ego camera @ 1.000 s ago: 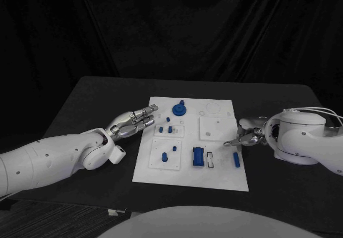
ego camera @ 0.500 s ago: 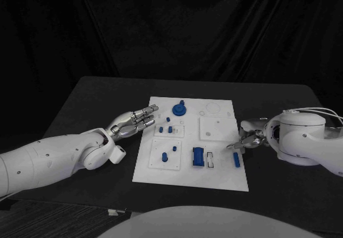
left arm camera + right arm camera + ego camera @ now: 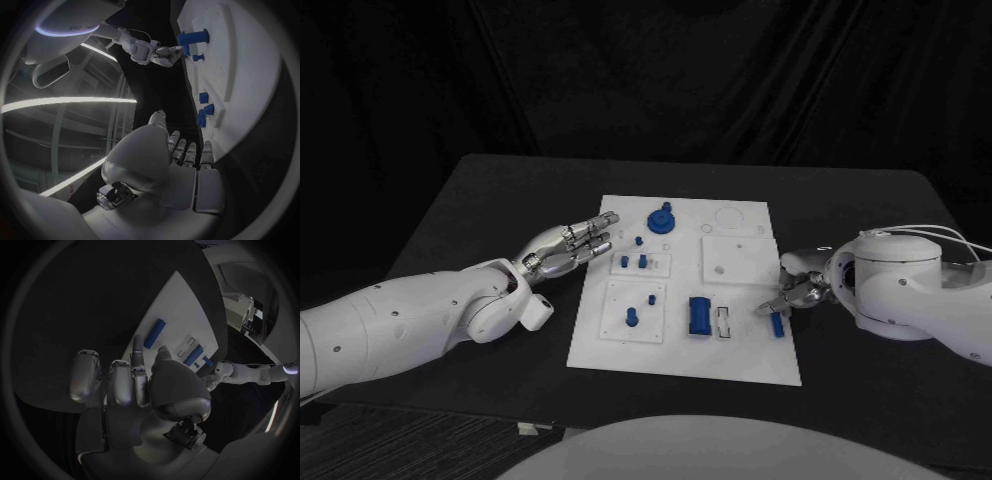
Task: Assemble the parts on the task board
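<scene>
The white task board [image 3: 689,350] lies at the middle of the black table [image 3: 488,190], with bare tabletop open beyond all its edges, and its blue parts stand or lie on it: a round knobbed part [image 3: 661,217] near the far edge, a blue block [image 3: 700,315] towards the near edge and a slim blue bar [image 3: 776,321] along the right edge. The right hand [image 3: 798,290] sits at that right edge, fingertips down beside the slim blue bar, holding nothing, though whether it touches the bar is hard to tell. The left hand [image 3: 570,245] hovers just off the board's left edge, open and empty
</scene>
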